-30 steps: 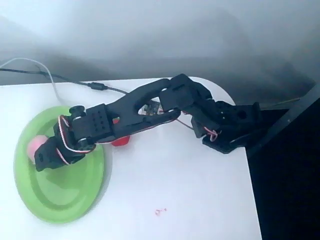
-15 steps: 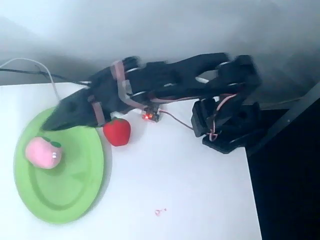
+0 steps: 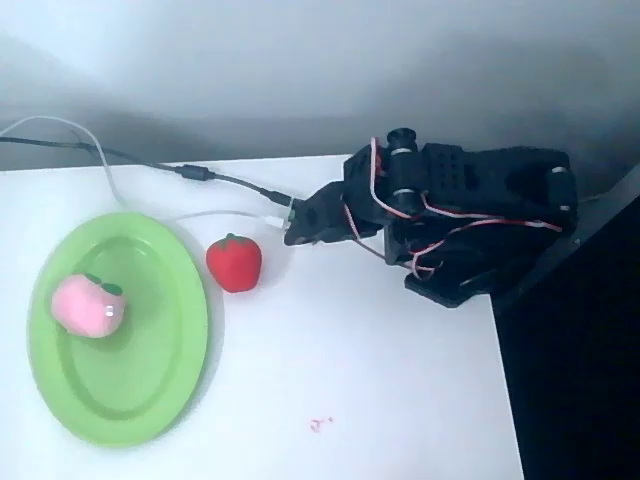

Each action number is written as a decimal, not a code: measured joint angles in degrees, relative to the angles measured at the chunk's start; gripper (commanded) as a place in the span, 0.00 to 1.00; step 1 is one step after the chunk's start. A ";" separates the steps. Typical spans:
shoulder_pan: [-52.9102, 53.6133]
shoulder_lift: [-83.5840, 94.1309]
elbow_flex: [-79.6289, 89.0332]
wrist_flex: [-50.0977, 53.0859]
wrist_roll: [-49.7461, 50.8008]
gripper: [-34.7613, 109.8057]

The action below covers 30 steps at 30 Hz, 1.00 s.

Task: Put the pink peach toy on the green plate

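pink peach toy (image 3: 88, 305) on green plate (image 3: 150, 400) | red strawberry toy (image 3: 234, 263) beside plate | claw (image 3: 305, 225) folded back near base

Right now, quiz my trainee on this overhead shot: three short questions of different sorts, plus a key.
1. True or false: the pink peach toy lies on the green plate.
2. Multiple choice: where is the red strawberry toy? A) on the plate B) on the white table, just right of the plate C) in the pincer
3. Fill in: the folded arm's pincer tip points toward the picture's ____.

Key: 1 true; 2 B; 3 left.
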 measured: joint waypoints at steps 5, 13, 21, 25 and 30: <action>0.79 8.26 10.72 0.00 -15.21 0.24; -4.04 9.84 16.52 3.78 -14.59 0.24; -2.81 9.84 16.52 8.35 -13.97 0.24; -3.25 9.84 16.52 8.35 -13.97 0.27; -3.25 9.84 16.52 8.35 -13.97 0.31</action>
